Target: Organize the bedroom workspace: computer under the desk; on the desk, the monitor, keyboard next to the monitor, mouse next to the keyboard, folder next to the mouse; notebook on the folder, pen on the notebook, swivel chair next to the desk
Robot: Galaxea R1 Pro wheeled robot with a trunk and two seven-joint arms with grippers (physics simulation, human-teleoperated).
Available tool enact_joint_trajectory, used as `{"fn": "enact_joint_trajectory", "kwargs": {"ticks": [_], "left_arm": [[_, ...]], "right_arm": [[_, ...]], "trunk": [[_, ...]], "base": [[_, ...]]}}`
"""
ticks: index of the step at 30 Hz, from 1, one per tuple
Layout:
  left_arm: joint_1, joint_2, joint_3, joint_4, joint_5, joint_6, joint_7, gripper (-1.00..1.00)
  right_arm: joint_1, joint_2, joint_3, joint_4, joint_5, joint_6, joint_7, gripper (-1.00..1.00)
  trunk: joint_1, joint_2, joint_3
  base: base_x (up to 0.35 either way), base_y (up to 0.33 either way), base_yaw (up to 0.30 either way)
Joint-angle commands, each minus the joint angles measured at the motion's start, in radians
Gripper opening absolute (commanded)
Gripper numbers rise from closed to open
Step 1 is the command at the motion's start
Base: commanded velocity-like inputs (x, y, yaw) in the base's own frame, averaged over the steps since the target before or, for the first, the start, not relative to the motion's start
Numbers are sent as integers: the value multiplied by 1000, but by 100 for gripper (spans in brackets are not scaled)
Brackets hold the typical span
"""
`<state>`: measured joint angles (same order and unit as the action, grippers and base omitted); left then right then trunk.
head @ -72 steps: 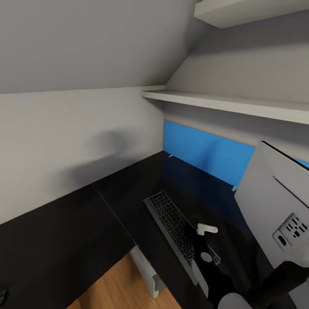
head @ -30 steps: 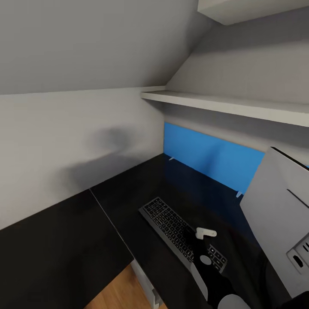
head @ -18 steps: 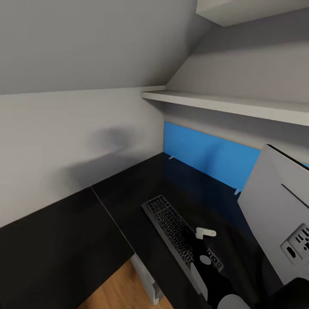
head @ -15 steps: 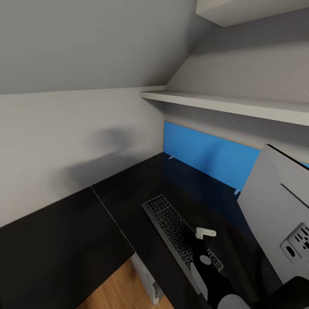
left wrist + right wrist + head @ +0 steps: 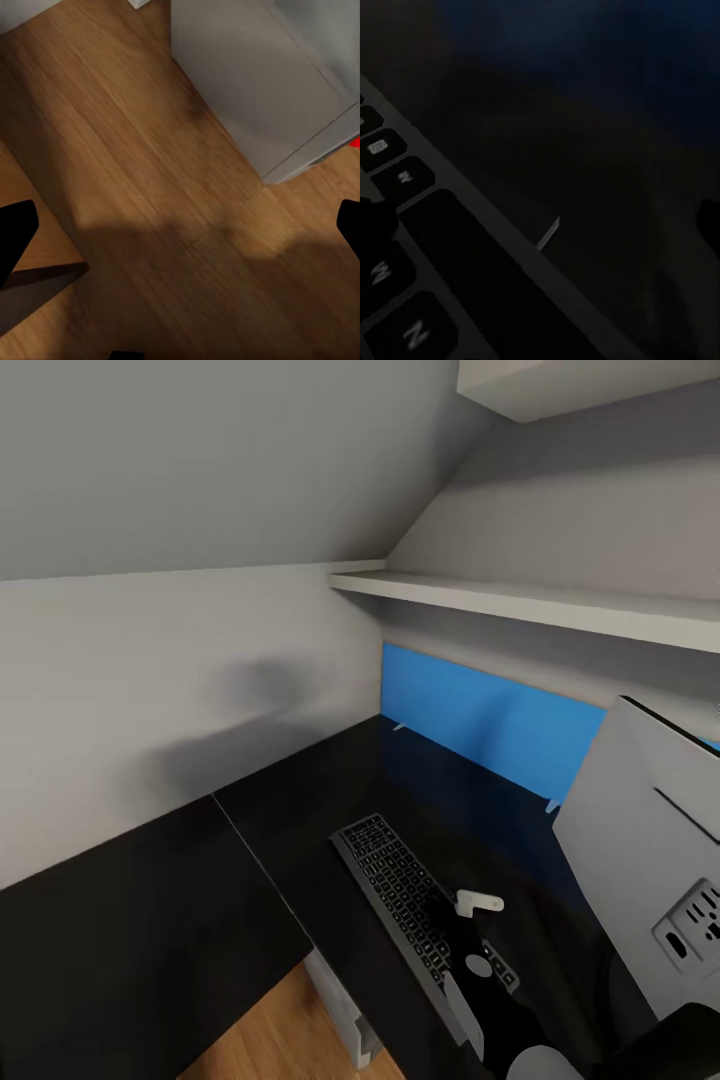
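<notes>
Both fingertips of the right gripper [image 5: 540, 225] stand spread and empty over the keyboard [image 5: 415, 895] edge on the desk [image 5: 300, 810], monitor [image 5: 650, 850] beside; it should release cleanly, while the left gripper [image 5: 180, 232] hangs open above floor.

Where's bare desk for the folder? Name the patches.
Free: the black desk wing left of the seam, along the white wall, and the stretch between the keyboard and the blue back panel. Crowded: the near right, where the monitor and right arm sit by the keyboard.
</notes>
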<state>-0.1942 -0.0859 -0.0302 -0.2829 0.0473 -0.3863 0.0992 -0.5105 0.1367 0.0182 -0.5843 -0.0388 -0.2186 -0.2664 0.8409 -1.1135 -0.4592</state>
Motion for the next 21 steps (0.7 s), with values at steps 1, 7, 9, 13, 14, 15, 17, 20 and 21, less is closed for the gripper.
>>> {"fn": "enact_joint_trajectory", "kwargs": {"ticks": [1, 7, 9, 13, 14, 15, 17, 20, 21], "left_arm": [[-1, 0, -4, 1, 5, -3, 4, 100], [-1, 0, -3, 1, 5, -3, 5, 100], [-1, 0, -2, 1, 5, -3, 5, 100], [-1, 0, -2, 1, 5, -3, 5, 100], [-1, 0, -2, 1, 5, -3, 5, 100], [-1, 0, -2, 1, 5, -3, 5, 100], [-1, 0, -2, 1, 5, -3, 5, 100], [-1, 0, -2, 1, 5, -3, 5, 100], [-1, 0, -2, 1, 5, -3, 5, 100]], "right_arm": [[0, 0, 2, 40, -12, -4, -4, 100], [0, 0, 2, 41, -12, -4, -4, 100], [0, 0, 2, 41, -12, -4, -4, 100], [0, 0, 2, 41, -12, -4, -3, 100], [0, 0, 2, 41, -12, -4, -4, 100], [0, 0, 2, 41, -12, -4, -4, 100], [0, 0, 2, 41, -12, -4, -4, 100], [0, 0, 2, 41, -12, -4, -4, 100], [0, 0, 2, 41, -12, -4, -4, 100]], "trunk": [[0, 0, -1], [0, 0, -1], [0, 0, -1], [0, 0, -1], [0, 0, -1], [0, 0, -1], [0, 0, -1], [0, 0, -1], [0, 0, -1]], "base": [[-26, 0, 0], [-28, 0, 0], [-8, 0, 0], [-3, 0, 0], [-1, 0, 0], [0, 0, 0], [-14, 0, 0], [-88, 0, 0], [-129, 0, 0]]}}
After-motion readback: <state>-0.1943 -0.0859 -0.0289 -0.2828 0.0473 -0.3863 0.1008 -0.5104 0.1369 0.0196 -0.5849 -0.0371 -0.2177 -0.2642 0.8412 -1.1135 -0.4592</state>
